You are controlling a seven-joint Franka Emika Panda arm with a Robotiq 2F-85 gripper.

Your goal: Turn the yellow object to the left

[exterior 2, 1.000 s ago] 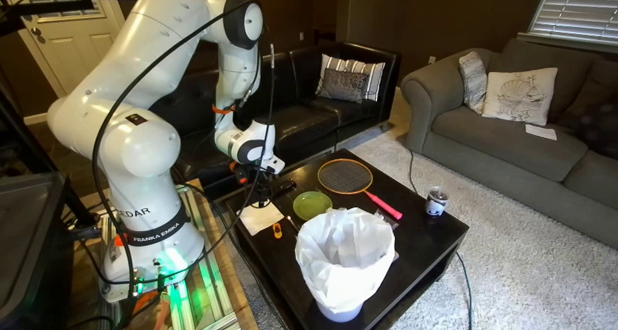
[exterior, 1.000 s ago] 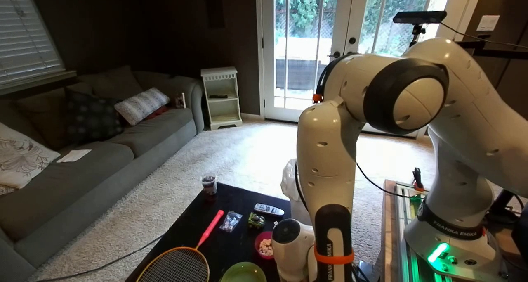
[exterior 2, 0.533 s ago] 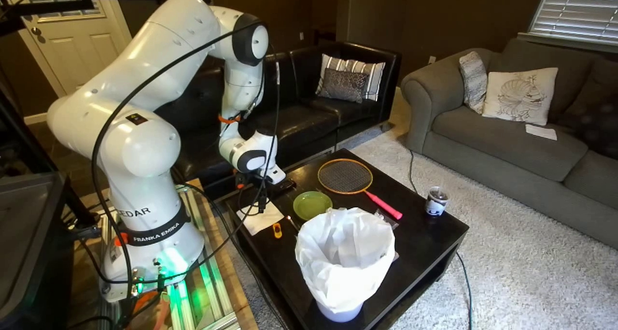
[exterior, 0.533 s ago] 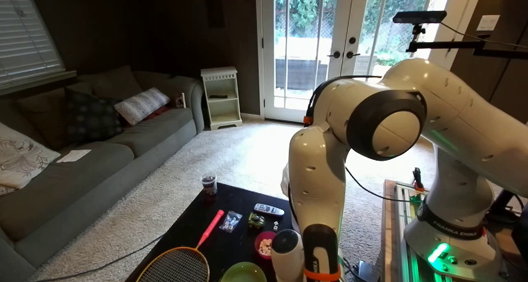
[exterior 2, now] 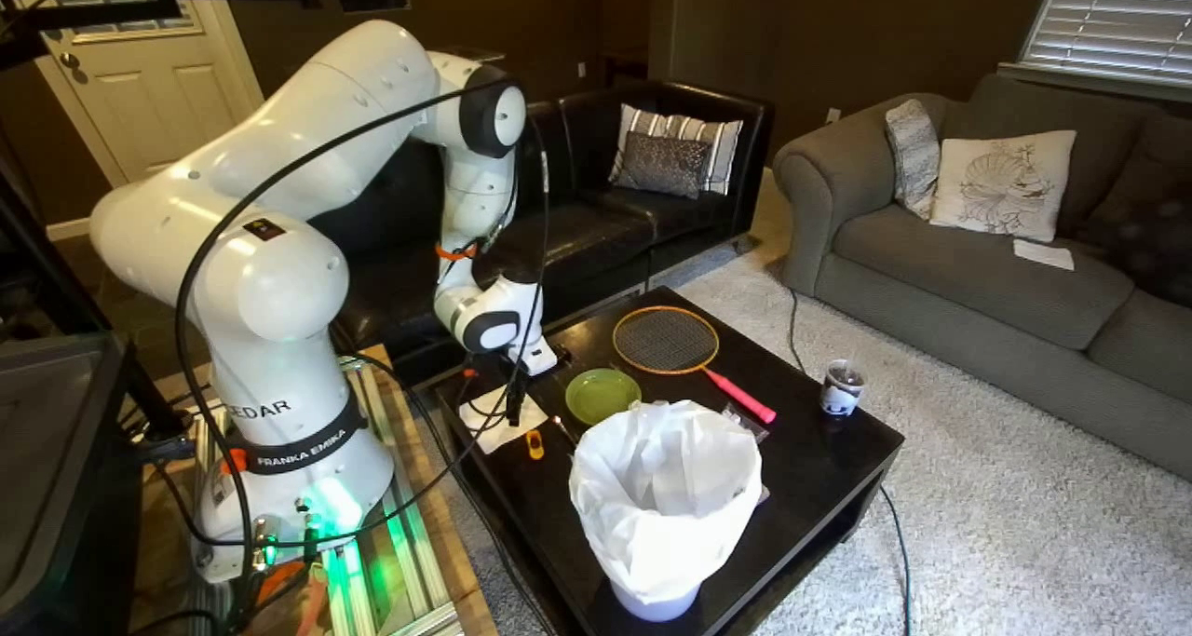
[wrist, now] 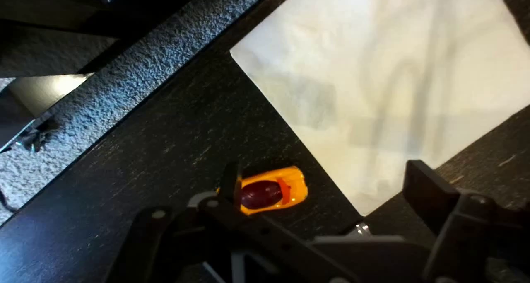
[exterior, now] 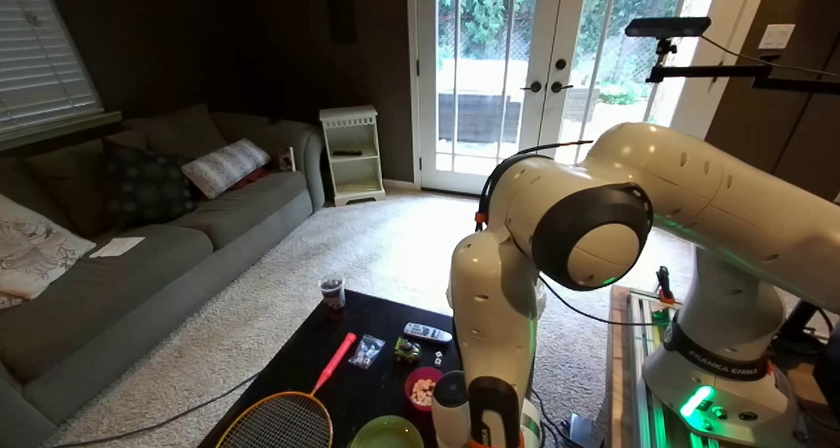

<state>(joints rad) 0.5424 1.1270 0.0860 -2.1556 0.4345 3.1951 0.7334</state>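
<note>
Find the yellow object (wrist: 271,189) on the table (exterior 2: 801,468), toward the edge facing the robot's base (exterior 2: 289,487), lying just beside an edge of the white sheet (wrist: 393,80) without touching it, close to one corner. Note in the wrist view the wide gap between the fingers (wrist: 432,192) of the gripper (wrist: 327,181), spread apart and pinching nothing, and the overlap of one finger with an end of the yellow object. Take the likely step in hand to be lining up for a grasp. Shift sideways to centre the gap over the yellow object, or risk pressing a fingertip onto it. Rotate too, being spread roughly along its length, to bear on its long sides instead. Then lower almost to the table, squeeze lightly, and turn slowly, keeping off the sheet's corner. Settle beforehand whose left to follow, as unstated in the task. Read FRANKA EMIKA in both exterior views on the black band (exterior 2: 305,459) around the base, and EDAR, possibly missing a first letter, on the white lower link (exterior 2: 279,380) in an exterior view. Unable to read any lettering on the yellow object.
</note>
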